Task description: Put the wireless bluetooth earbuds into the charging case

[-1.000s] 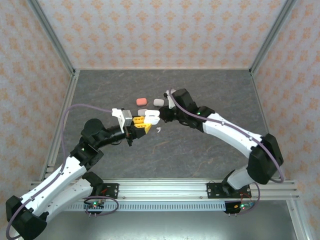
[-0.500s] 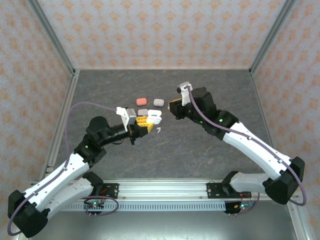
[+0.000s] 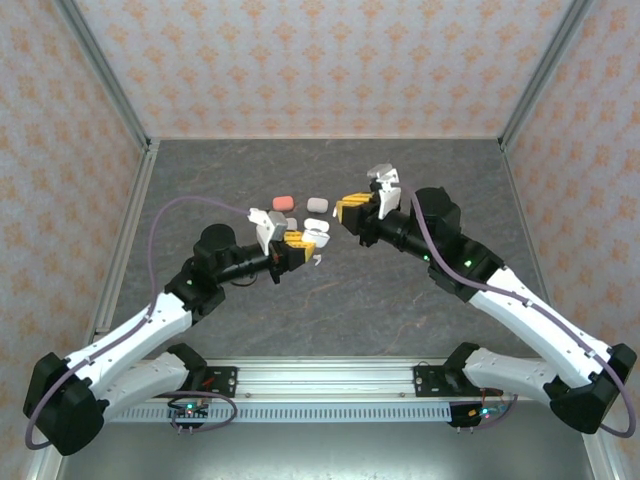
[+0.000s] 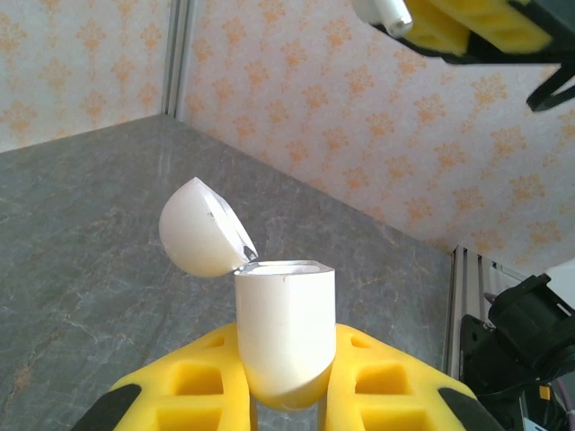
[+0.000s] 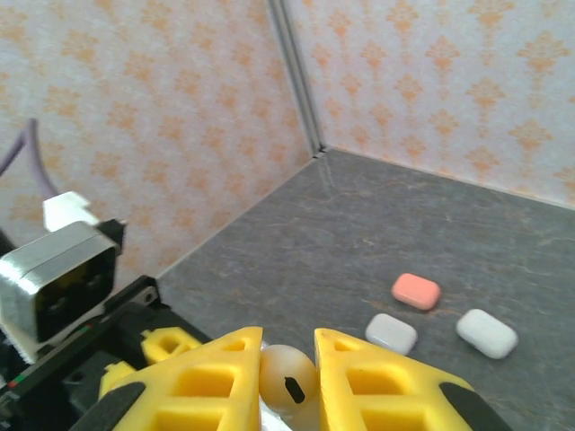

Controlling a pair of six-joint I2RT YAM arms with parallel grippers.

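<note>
Now, left pincer (image 4: 287, 382) clamped on open case (image 4: 286, 328) (lid up); right pincer (image 5: 287, 359) pinching earbud (image 5: 288, 384)

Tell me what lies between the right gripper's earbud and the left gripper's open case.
Nothing. In the left wrist view, the stretch from the open case up to the earbud is bare air.

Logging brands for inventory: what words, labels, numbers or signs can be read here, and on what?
None readable. The open white case in the left hand, the white earbud in the right hand, and the pink case, grey case and pale case on the table show no print; the wallpaper bears only ornament.
</note>
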